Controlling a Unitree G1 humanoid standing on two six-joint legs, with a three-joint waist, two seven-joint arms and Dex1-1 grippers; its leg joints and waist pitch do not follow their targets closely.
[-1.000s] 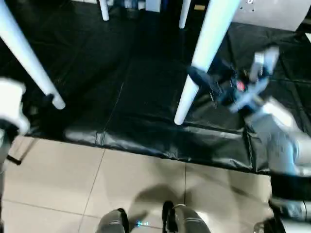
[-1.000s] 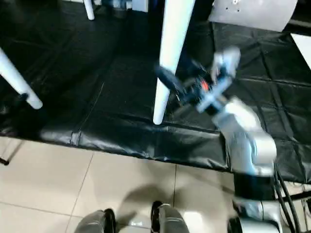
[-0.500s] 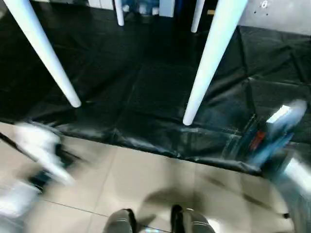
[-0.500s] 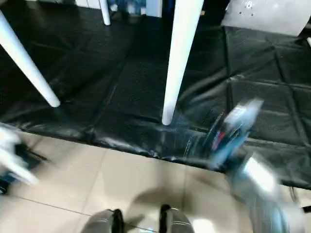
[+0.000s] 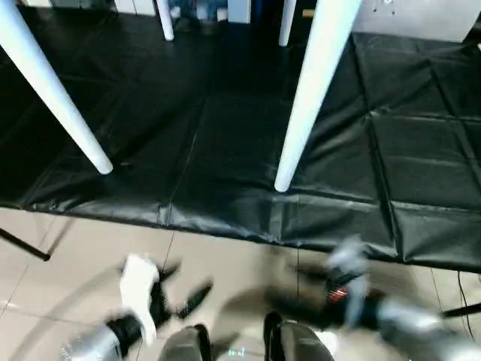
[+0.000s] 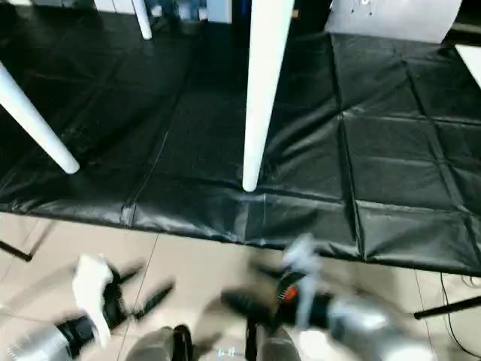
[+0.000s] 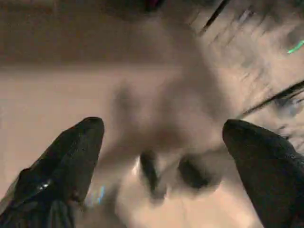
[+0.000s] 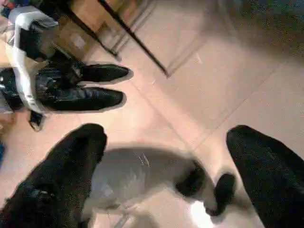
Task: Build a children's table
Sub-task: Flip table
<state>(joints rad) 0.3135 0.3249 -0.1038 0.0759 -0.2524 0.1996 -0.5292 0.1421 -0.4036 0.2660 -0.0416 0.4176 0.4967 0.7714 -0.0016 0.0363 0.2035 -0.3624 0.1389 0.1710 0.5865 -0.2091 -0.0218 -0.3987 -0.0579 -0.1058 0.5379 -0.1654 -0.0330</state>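
The children's table stands upright on the black sheet (image 5: 225, 150). Its near left leg (image 5: 52, 90) and near right leg (image 5: 304, 98) are long white tapered rods, and two far legs (image 5: 163, 19) show at the back. The top lies above the picture's edge. My left gripper (image 5: 188, 284) hangs low over the floor tiles, open, with nothing between its fingers (image 7: 80, 152). My right gripper (image 5: 285, 289) is also low over the tiles, open and empty, with fingers (image 8: 71, 166) spread wide. The left gripper (image 8: 95, 85) also appears in the right wrist view. Both grippers are well clear of the legs.
The sheet's front edge (image 5: 225, 226) meets beige floor tiles (image 5: 90, 248). My feet (image 5: 199, 342) show at the bottom. A thin black stand foot (image 5: 22, 244) lies at the left, another (image 5: 458, 308) at the right. A grey panel (image 5: 421, 15) sits at the back right.
Both arms have swung down and back from beside the near table legs to low over the floor tiles. The table has stayed in place; the camera has shifted a little.
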